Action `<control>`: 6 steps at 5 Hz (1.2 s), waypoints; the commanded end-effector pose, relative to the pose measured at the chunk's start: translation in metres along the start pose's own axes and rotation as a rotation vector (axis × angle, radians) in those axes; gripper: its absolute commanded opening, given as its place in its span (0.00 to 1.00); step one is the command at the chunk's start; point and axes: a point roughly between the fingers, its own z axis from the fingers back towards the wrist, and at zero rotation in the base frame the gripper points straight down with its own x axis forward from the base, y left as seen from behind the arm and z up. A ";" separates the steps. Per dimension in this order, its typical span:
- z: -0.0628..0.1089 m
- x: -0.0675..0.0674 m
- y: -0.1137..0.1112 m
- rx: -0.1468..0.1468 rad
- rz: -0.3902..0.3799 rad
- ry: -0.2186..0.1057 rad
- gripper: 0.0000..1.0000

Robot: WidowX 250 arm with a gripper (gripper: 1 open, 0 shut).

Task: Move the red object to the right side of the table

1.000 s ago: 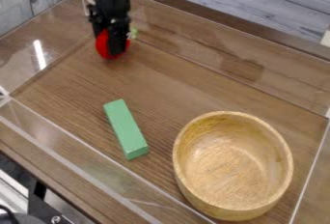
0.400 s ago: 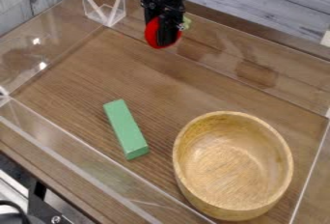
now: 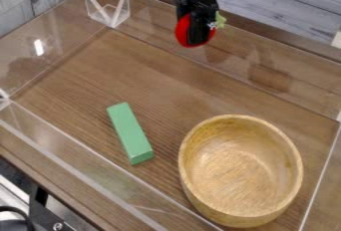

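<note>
The red object [image 3: 194, 31] is a small glossy red toy with a bit of green at its upper right. It hangs above the far middle of the table [image 3: 200, 86], held between the black fingers of my gripper [image 3: 197, 21]. The gripper comes down from the top edge of the view and is shut on the toy. The near finger covers the toy's middle.
A green rectangular block [image 3: 130, 132] lies at the left of centre. A large wooden bowl [image 3: 241, 168] sits at the near right. Low clear acrylic walls border the table, with a clear bracket [image 3: 107, 9] at the far left.
The gripper has carried the red object from the far left, where it sat low at the tabletop, up and to the right along the far wall. Block and bowl have not moved.
</note>
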 end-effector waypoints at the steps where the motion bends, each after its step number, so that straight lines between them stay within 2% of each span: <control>1: 0.025 0.009 -0.010 0.036 -0.148 -0.044 0.00; 2: 0.023 0.013 -0.016 0.020 -0.271 -0.031 0.00; 3: 0.011 0.021 -0.021 0.006 -0.322 -0.029 0.00; 5: -0.011 0.028 -0.037 -0.013 -0.367 -0.034 0.00; 6: -0.012 0.033 -0.044 -0.013 -0.375 -0.035 0.00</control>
